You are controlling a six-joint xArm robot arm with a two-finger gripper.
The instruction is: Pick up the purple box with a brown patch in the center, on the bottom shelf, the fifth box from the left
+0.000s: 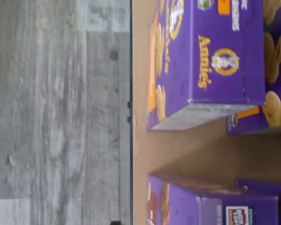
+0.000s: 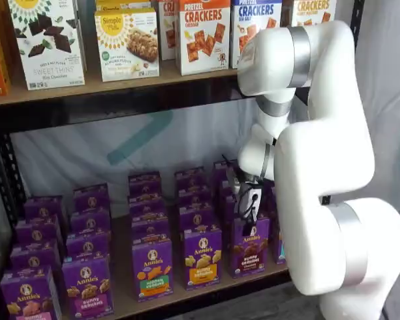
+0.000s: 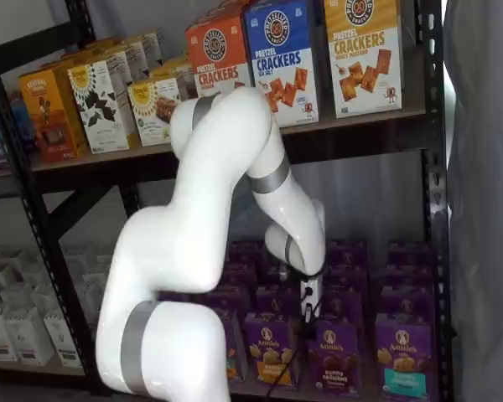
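Observation:
The purple box (image 2: 249,248) with dark brown cookies at its centre stands upright in the front row of the bottom shelf (image 2: 123,297). It also shows in the other shelf view (image 3: 334,356). My gripper (image 2: 247,211) hangs just above and slightly behind this box's top, and in a shelf view (image 3: 308,310) its white body, dark fingers and a cable show. No gap between the fingers is visible and nothing is held. The wrist view looks down on the tan shelf board (image 1: 178,150) between two purple boxes.
A purple box with an orange band (image 2: 201,257) stands left of the target. A purple box with a teal band (image 3: 402,358) stands to its right. Rows of purple boxes stand behind. The upper shelf (image 2: 120,90) holds large cracker boxes. Grey floor (image 1: 56,117) lies before the shelf edge.

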